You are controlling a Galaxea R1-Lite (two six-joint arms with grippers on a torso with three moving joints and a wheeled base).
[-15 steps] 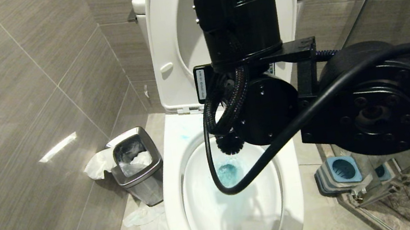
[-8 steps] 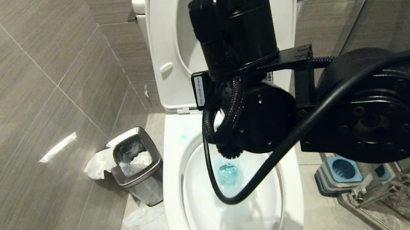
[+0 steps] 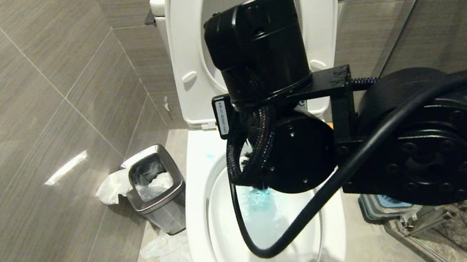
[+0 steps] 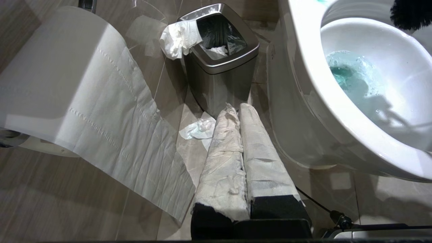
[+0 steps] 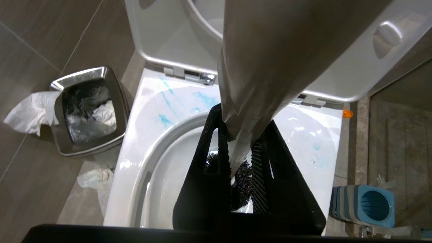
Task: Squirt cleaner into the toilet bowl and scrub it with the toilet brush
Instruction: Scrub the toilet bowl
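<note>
While turquoise-blue cleaner (image 4: 351,72) pools in the glossy white ceramic toilet bowl (image 3: 197,230), crumpled tissue fills the small steel bin (image 3: 156,188). Right gripper (image 5: 241,168) pinches the grey-handled, black-bristled toilet brush (image 5: 244,180) over the bowl; left gripper (image 4: 239,116) rests pressed together.

Glossy white ceramic toilet bowl (image 3: 197,230); brushed steel bin (image 3: 157,194); matt grey tiles (image 3: 24,112).

Toilet bowl (image 3: 197,230): white, seat raised. Cleaner (image 4: 351,72): turquoise pool at bowl bottom, streaks on rim at 11 o'clock. Toilet brush (image 5: 246,128): grey-white handle upright, black bristles inside the bowl.
</note>
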